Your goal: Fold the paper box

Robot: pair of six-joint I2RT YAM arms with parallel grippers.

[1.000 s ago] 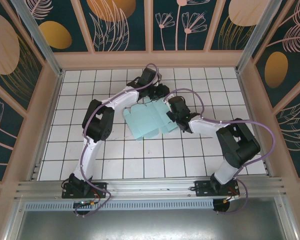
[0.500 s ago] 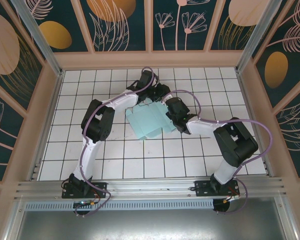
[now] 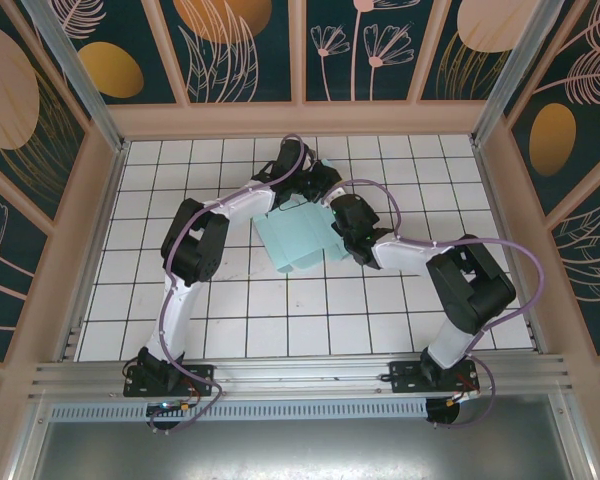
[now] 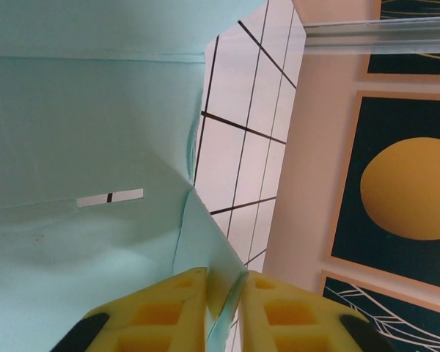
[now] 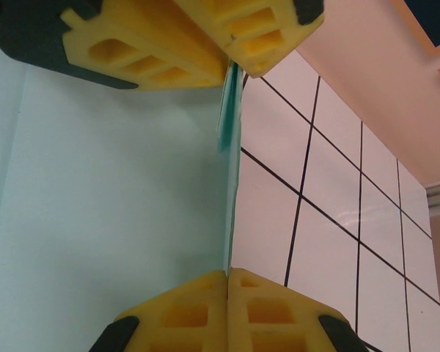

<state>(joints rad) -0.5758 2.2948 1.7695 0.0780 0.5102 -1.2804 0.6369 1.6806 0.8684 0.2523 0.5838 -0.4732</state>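
Compared with one second earlier, the paper box (image 3: 292,240) covers less of the desk (image 3: 230,320) in the overhead view: its right-hand portion has been drawn inward, and the right hand (image 3: 333,207) has barely moved, staying close to the left hand (image 3: 323,188). The box is a pale mint-blue card sheet, partly folded, located on the white gridded desk in the far-centre area between the two arms. One flap stands raised at its far right corner, next to the left hand. Both hands meet at the far right edge of the card. In the left wrist view, the left hand (image 4: 226,301) has its yellow fingers (image 4: 161,312) pressed together on a thin upright edge of the paper box (image 4: 88,147); a narrow slot (image 4: 110,197) in the card exposes the desk beneath. In the right wrist view, the right hand (image 5: 227,282) is likewise pinching the paper box (image 5: 103,191) along an edge that stands upright from the desk (image 5: 330,220), with the card entering the seam between its fingers (image 5: 176,315). The fingers of the left hand (image 5: 205,37) grip the same upright edge at the top of that view, just beyond the right hand.
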